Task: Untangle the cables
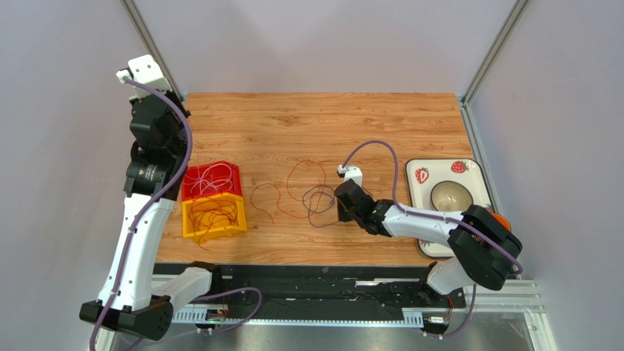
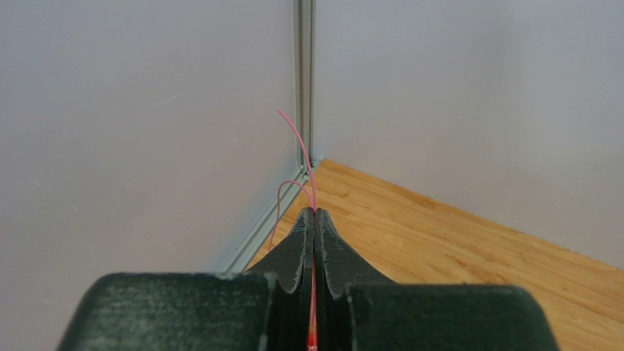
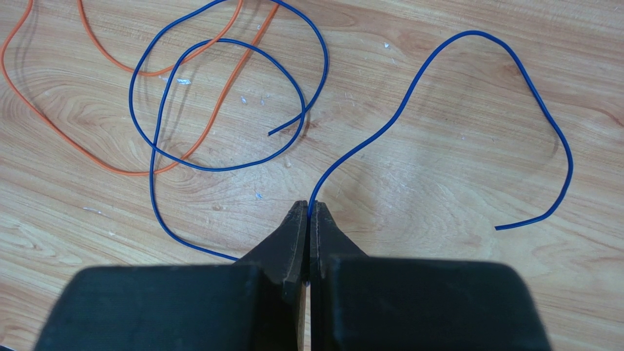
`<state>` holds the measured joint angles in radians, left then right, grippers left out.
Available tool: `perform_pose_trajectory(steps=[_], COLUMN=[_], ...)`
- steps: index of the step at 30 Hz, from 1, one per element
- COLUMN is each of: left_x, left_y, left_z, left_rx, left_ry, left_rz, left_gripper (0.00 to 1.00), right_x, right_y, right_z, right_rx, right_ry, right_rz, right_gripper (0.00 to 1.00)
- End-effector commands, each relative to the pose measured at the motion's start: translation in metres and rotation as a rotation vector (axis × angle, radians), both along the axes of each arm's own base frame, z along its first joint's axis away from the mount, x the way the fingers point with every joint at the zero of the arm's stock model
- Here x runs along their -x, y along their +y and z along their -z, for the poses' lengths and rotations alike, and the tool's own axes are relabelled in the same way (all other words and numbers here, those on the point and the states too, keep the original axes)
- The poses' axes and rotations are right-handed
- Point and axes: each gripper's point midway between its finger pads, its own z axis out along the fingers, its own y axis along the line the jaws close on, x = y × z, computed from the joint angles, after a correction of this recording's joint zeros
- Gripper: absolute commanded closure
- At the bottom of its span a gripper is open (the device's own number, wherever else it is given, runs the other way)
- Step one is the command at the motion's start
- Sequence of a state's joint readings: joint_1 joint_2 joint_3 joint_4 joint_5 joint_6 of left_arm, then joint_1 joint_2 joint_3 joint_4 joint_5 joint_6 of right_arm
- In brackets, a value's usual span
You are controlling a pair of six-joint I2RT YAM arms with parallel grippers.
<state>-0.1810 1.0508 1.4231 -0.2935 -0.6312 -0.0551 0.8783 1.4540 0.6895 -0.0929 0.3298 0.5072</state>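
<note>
We see the right fingers pressed together low over the table, pinching a blue cable at their tips. From the pinch this cable curves away to the right and ends free on the wood. More blue loops lie to the left, crossing an orange cable that rests flat on the table. From above, both lie near the middle of the table, just left of the right fingers.

The left fingers hang high above the table's far left corner, pressed together on a thin pink-red cable. 1 strand rises past their tips and another arches down on the left.

At the table's left edge 2 bins touch. A red bin holds pale cables, and a yellow bin holds orange ones.
</note>
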Motion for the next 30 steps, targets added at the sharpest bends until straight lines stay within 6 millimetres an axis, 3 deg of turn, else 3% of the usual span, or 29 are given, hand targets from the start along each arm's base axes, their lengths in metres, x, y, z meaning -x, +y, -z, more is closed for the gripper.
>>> perform_pose_trajectory(steps=[1,15,23,30], left_x=[-0.010,-0.023,-0.021,-0.028], left_y=[-0.005,-0.020,-0.031,-0.027], left_z=[0.004,0.069,0.131,0.150], left_rx=[0.041,0.133,0.222,0.233], left_ry=[-0.032,0.066,0.162,0.199], left_rz=[0.041,0.096,0.123,0.077], left_gripper=[1.00,1.00,1.00,1.00], right_x=[-0.009,-0.010,-0.008,-0.006], right_y=[0.010,0.009,0.009,0.009], right_z=[-0.013,-0.014,-0.015,-0.018], right_rx=[-0.028,-0.032,-0.041,-0.056], right_ry=[-0.031,-0.034,-0.039,-0.049], right_rz=[-0.002,-0.001,-0.007,-0.013], right_gripper=[1.00,1.00,1.00,1.00])
